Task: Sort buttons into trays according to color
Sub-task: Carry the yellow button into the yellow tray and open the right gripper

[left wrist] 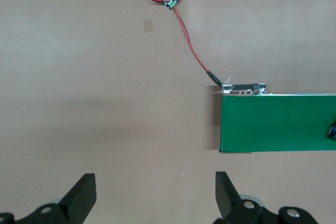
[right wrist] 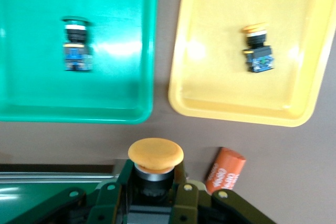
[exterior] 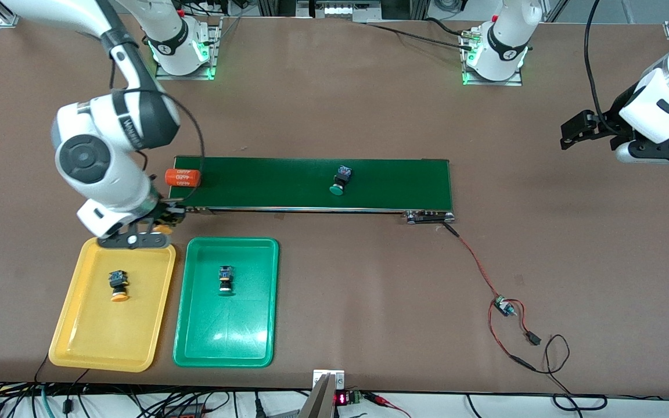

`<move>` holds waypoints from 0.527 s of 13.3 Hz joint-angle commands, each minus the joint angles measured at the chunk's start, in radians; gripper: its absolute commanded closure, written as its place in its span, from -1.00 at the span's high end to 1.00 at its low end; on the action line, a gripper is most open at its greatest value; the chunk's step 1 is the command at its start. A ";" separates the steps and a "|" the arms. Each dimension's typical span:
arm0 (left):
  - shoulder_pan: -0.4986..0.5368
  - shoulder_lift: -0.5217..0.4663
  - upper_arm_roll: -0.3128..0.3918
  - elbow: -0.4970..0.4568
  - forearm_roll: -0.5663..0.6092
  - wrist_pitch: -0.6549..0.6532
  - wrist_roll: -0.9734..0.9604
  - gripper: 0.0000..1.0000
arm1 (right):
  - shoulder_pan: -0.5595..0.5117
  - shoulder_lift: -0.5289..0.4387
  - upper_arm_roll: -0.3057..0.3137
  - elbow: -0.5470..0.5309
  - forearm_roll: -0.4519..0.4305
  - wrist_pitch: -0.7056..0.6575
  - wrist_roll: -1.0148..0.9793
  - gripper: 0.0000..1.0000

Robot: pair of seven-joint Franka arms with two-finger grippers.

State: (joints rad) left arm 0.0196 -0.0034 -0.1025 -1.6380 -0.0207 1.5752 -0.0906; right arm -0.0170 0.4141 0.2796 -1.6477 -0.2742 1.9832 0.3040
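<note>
A: What has the right gripper (exterior: 157, 223) got?
B: Its fingers are clamped on an orange-capped button (right wrist: 155, 157), black body, over the table by the yellow tray (exterior: 70, 334).
A: The rest?
B: One orange-capped button (exterior: 118, 286) lies in the yellow tray, a green-capped one (exterior: 226, 280) in the green tray (exterior: 195, 348), another green-capped button (exterior: 341, 180) on the belt (exterior: 392, 183). The left gripper (left wrist: 152, 195) waits spread wide above bare table.

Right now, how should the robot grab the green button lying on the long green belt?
The green-capped button lies tipped on its side on the conveyor belt, cap toward the front camera. Probably best: come straight down from above and pinch the blocky black-and-blue body across its flat sides, not the round cap, which could slip. The open left tool is free.
</note>
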 commanded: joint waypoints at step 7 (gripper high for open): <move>-0.006 0.022 0.001 0.052 -0.024 -0.032 0.014 1.00 | -0.054 0.179 -0.134 0.035 -0.052 0.271 -0.184 -0.60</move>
State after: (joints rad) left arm 0.0151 -0.0015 -0.1041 -1.6248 -0.0208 1.5703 -0.0906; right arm -0.0681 0.5641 0.1512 -1.6436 -0.3060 2.2230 0.1367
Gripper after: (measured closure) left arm 0.000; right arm 0.670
